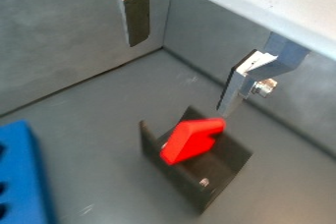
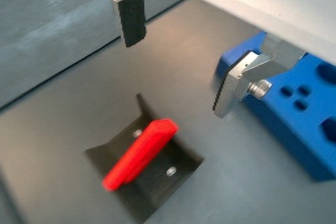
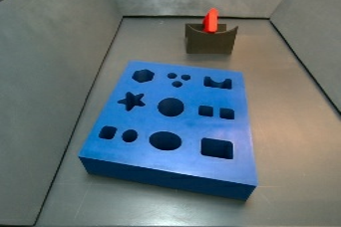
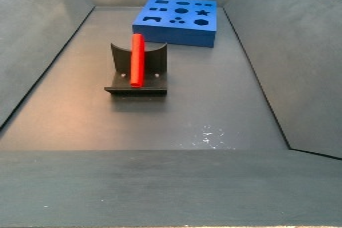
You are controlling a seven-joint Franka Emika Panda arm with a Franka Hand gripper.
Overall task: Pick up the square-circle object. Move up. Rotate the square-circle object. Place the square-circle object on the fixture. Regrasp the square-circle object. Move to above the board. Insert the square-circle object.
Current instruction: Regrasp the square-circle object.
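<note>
Side views, left to right. The board [image 3: 170, 121], a thick blue slab, lies flat on the dark grey floor [image 3: 300, 151] of a walled enclosure; its upper face carries a star-shaped hole [image 3: 131, 100], several round holes, square holes and a hexagonal one. Beyond and to the right of it, near the back wall, stands the fixture [image 3: 210, 38], a dark block with a curved dip in its top. The square-circle object [image 3: 210, 18], a small bright red piece, stands upright in that dip, rising above the fixture's top edge. In a side view taken from the opposite end, the fixture [image 4: 138, 72] sits in the foreground on its base plate with the red square-circle object [image 4: 135, 58] upright against it, and the board [image 4: 179, 21] lies well apart behind it to the right.

Wrist views. The gripper [image 1: 187, 45] hangs above the fixture [image 1: 197, 159] with its two silver fingers [image 1: 137, 17] spread wide and nothing between them; the jaws are apart and clear of the piece. The square-circle object [image 1: 192, 140] rests on the fixture, untouched by either pad. In a wrist view the gripper [image 2: 180, 63] shows the same spread, the red object [image 2: 140, 154] lying along the fixture [image 2: 147, 164] below, and a corner of the board [image 2: 292, 110] beside one finger.
</note>
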